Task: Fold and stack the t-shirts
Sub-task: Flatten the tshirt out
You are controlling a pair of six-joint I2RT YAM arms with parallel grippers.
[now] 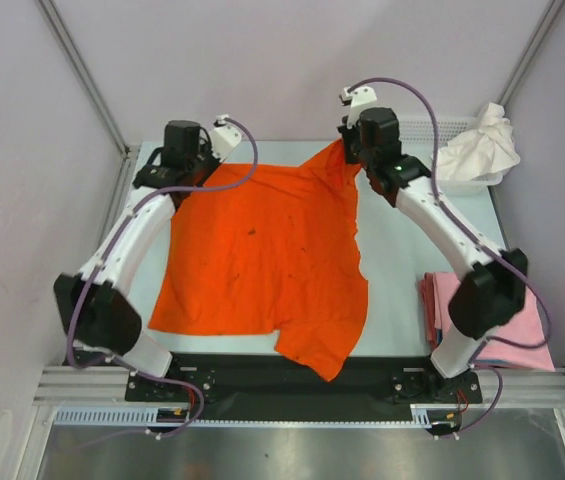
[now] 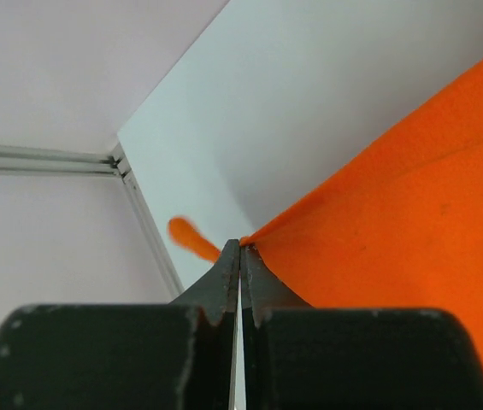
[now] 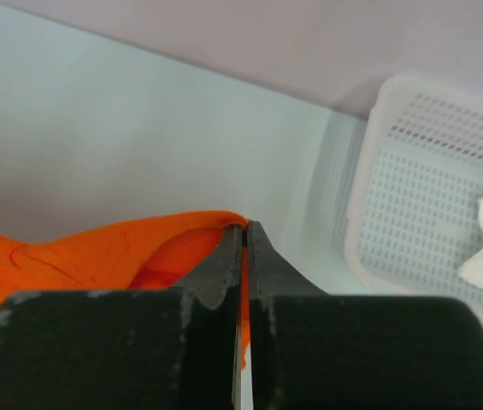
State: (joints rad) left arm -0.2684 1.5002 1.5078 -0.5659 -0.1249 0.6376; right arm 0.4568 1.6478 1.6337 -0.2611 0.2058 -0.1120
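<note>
Left tool (image 2: 239, 248) and right tool (image 3: 245, 227) each clamp a far corner of the rumpled bright orange cloth t-shirt (image 1: 262, 250), arms outstretched.

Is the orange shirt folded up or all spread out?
Spread out. The orange shirt lies open across the table, with the left gripper and right gripper each pinching a far corner.

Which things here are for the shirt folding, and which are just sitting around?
For the job:
- orange t-shirt, pinched by the left gripper and right gripper
- folded pink t-shirt, on the right
- crumpled white t-shirt, in the lattice basket

Just lying about:
- the lattice basket itself, white plastic, in the far right corner
</note>
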